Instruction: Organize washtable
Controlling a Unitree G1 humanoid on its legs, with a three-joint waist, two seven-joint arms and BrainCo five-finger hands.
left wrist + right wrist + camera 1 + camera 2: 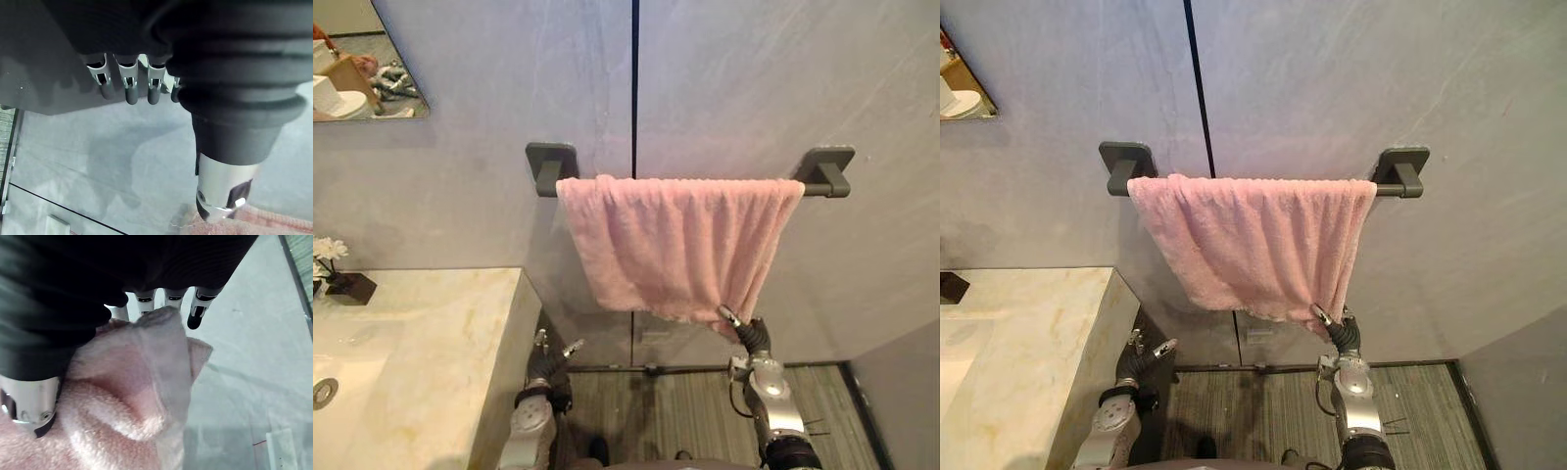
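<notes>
We see the right hand [753, 339] in the lower right of the head view, raised to the lower right corner of the pink towel [675, 245]. It is closed on this corner: in its wrist view the cloth is bunched and pinched between the thumb [30, 404] and the fingers [197, 316]. The towel hangs spread over a dark towel bar [826, 185] on the grey wall [754, 78], in the middle of the frame. The left hand [546, 364] is at the lower centre-left, just beside the edge of the counter [460, 333], with its fingers relaxed and apart, holding nothing. On the marble counter, at the far left, we see a basin [347, 367] and behind it a white flower [327, 249] in a dark pot. A mirror [362, 59] is in the upper left corner.
</notes>
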